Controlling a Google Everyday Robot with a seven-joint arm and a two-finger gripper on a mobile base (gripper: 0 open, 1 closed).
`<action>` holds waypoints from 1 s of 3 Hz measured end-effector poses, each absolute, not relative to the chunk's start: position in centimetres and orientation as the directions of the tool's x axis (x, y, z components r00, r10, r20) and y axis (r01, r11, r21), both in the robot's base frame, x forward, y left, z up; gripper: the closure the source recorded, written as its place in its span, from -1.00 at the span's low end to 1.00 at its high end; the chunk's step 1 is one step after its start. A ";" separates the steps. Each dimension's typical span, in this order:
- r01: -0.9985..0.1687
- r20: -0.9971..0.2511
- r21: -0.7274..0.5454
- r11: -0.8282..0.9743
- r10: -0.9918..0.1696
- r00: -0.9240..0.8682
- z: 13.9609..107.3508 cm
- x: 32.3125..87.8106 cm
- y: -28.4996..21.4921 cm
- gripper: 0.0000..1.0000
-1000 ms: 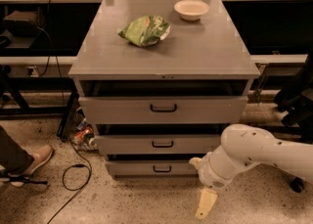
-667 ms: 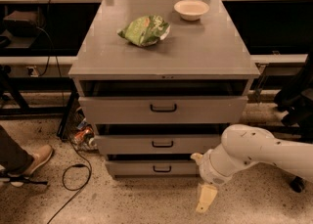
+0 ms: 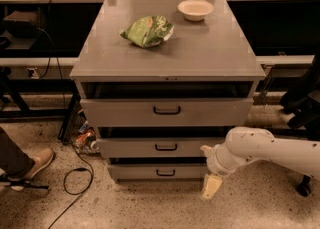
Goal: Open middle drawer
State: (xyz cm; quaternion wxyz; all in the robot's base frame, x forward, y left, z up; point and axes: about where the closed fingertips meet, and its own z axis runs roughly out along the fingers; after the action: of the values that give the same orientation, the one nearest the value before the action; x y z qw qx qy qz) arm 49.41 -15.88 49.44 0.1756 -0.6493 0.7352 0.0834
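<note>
Beside the cabinet [image 3: 200, 53], lower right: gripper [image 3: 211, 187], hanging near floor [image 3: 150, 208], holding nothing; fully open; middle drawer [image 3: 130, 148], second tier, seemingly closed. Recommended: raise, centre on loop handle [image 3: 166, 147], pull straight.

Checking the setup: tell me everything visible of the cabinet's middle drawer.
The middle drawer shows a flat grey front, metal-looking, with a small black loop handle at centre. It sits level between the top drawer and the bottom drawer, its right end hidden behind the arm. The gripper hangs lower right, off the handle.
</note>
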 end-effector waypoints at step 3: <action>-0.969 -0.383 -0.227 0.099 -0.924 -0.004 47.2 53.4 -16.6 -1.00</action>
State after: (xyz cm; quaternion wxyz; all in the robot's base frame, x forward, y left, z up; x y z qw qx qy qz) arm 53.36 -16.58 47.18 0.2229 -0.6694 0.7069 0.0504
